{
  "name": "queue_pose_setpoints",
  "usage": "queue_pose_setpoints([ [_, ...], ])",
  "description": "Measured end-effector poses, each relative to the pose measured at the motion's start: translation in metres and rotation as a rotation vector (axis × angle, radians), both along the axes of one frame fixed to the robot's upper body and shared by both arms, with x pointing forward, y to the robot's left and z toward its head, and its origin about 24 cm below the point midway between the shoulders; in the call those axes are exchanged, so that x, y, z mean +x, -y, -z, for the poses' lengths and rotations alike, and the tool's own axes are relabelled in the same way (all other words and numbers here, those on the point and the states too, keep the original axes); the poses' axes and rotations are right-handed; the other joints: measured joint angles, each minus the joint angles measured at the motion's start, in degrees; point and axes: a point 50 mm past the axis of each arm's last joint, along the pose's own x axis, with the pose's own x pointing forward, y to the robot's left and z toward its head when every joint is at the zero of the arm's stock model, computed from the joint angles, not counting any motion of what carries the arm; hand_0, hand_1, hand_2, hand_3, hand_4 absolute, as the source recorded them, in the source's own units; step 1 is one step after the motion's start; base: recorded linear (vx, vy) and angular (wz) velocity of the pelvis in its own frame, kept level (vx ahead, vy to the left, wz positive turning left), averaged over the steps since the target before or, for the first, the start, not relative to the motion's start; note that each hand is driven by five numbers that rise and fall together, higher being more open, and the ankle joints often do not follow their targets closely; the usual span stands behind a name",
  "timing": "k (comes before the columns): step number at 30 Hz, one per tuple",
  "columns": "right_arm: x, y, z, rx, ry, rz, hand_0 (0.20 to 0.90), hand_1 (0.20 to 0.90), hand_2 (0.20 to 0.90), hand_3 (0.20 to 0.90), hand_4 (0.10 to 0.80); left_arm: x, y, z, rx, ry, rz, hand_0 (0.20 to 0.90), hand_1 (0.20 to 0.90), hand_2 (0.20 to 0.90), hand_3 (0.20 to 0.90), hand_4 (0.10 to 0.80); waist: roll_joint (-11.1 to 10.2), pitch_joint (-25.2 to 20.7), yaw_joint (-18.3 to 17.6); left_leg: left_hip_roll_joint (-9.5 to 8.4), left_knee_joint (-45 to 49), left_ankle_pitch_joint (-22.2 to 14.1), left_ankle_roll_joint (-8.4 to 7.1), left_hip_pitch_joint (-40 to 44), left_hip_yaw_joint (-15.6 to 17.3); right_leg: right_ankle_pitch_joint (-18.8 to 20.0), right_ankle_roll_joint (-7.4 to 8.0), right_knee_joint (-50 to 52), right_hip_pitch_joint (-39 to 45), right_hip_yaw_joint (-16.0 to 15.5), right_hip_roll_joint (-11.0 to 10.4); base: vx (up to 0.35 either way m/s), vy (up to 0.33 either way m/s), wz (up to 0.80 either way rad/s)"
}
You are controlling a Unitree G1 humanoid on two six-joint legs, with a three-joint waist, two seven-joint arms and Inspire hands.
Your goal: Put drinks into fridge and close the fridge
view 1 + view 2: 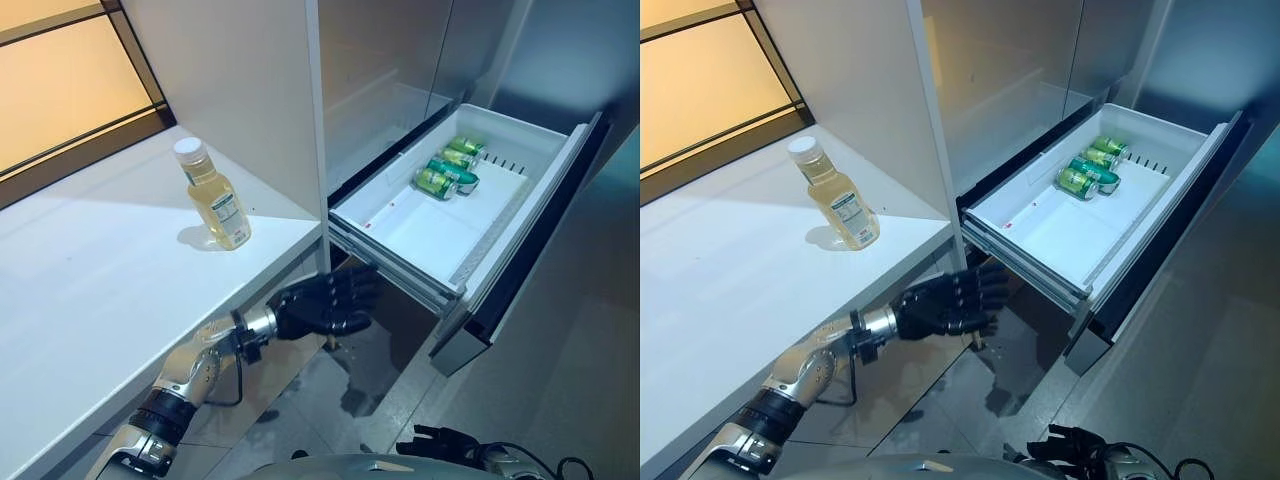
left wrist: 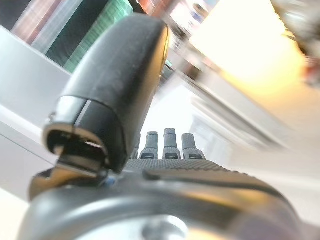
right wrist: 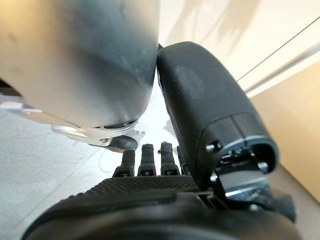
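A bottle (image 1: 215, 195) of pale yellow drink with a white cap stands upright on the white counter (image 1: 90, 290), near its far right corner. To its right the fridge's white drawer (image 1: 430, 235) is pulled open, with green cans (image 1: 450, 165) lying at its far end. My left hand (image 1: 320, 305) is open and empty. It hangs below the counter's edge, just left of the drawer's near corner and well under the bottle. Its straight fingers (image 2: 170, 142) show in the left wrist view. My right hand (image 1: 445, 440) is low by the floor, open and empty, fingers (image 3: 147, 160) straight.
A tall white panel (image 1: 250, 90) stands between the counter and the fridge. The grey fridge doors (image 1: 390, 70) above the drawer are closed. The drawer's dark front (image 1: 540, 230) juts out to the right. A window (image 1: 60, 80) is behind the counter. Grey tiled floor (image 1: 580, 350) lies below.
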Motion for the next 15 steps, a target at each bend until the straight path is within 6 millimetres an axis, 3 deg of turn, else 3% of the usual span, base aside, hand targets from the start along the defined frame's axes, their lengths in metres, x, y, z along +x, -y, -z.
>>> queue_pose_setpoints([
  [4,-0.001,-0.005,0.002,-0.003,0.009,-0.03,0.9,0.9,0.9,0.9,0.8,0.006,0.007,-0.045,-0.162,0.165,-0.001,0.9,0.9,0.9,0.9,0.8,0.05,0.0,-0.4,0.08,0.01,0.0,0.0,0.34,-0.01,0.18,-0.1,-0.06,0.31,0.13,0.13,0.052,0.001,-0.02],
  [7,-0.002,-0.008,0.002,-0.003,0.009,-0.031,0.9,0.9,0.9,0.9,0.8,0.012,0.006,-0.075,-0.192,0.309,-0.049,0.9,0.9,0.9,0.9,0.8,0.16,-0.1,-0.84,0.02,-0.19,-0.09,0.06,1.0,0.0,0.18,-0.09,-0.23,1.05,0.2,0.07,0.046,0.006,-0.01],
  [10,-0.004,-0.011,0.004,0.0,0.009,-0.037,0.9,0.9,0.9,0.9,0.8,0.019,-0.004,-0.11,-0.272,0.44,-0.163,0.9,0.9,0.9,0.9,0.8,0.23,-0.26,-1.3,0.01,-0.16,-0.09,0.07,1.09,0.2,1.25,0.03,-1.87,1.85,0.42,0.23,0.039,0.005,-0.04],
  [15,-0.005,-0.013,0.004,-0.014,0.014,-0.056,0.9,0.9,0.9,0.9,0.8,0.021,-0.03,-0.148,-0.391,0.603,-0.463,0.9,0.9,0.9,0.9,0.8,0.06,-0.54,-1.72,0.04,0.0,-0.08,0.07,1.09,0.35,1.51,-0.09,-2.0,1.9,0.56,0.28,0.011,0.001,-0.02],
])
